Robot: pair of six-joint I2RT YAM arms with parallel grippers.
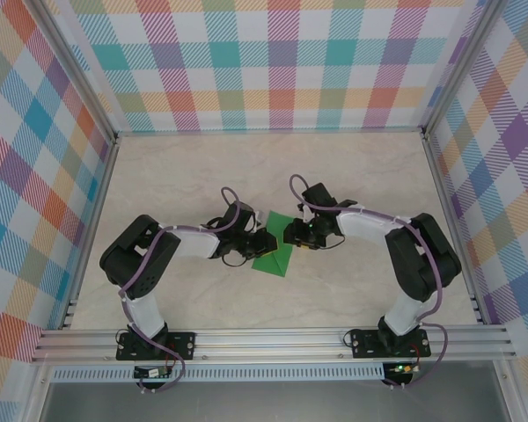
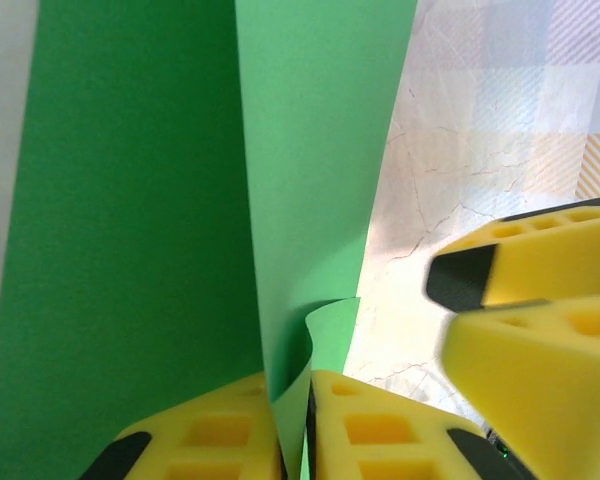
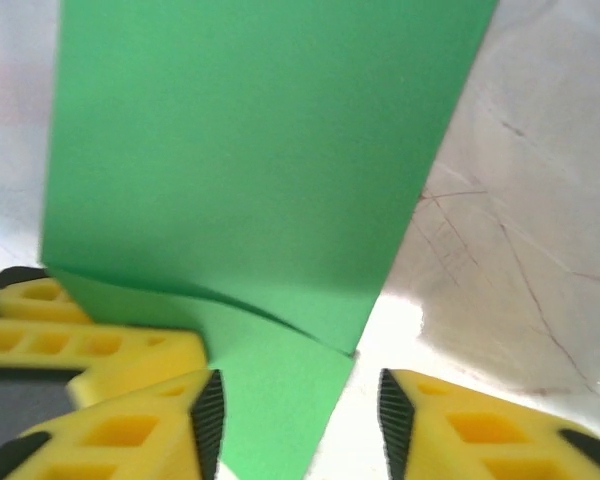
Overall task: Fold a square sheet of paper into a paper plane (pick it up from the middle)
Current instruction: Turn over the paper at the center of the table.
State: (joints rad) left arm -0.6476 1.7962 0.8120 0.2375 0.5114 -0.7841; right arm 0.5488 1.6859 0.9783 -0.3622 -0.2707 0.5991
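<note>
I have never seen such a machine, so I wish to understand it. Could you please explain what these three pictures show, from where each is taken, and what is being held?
The top picture looks down on two robot arms bolted at the near edge of a marble-patterned table. Each arm ends in a two-finger gripper. The other two pictures come from small cameras on the wrists, so the yellow fingers appear close up.

Between the arms lies a square sheet of paper, bright green and partly folded. The left gripper is shut on its edge. The right gripper stands open, with paper between its fingers.
</note>
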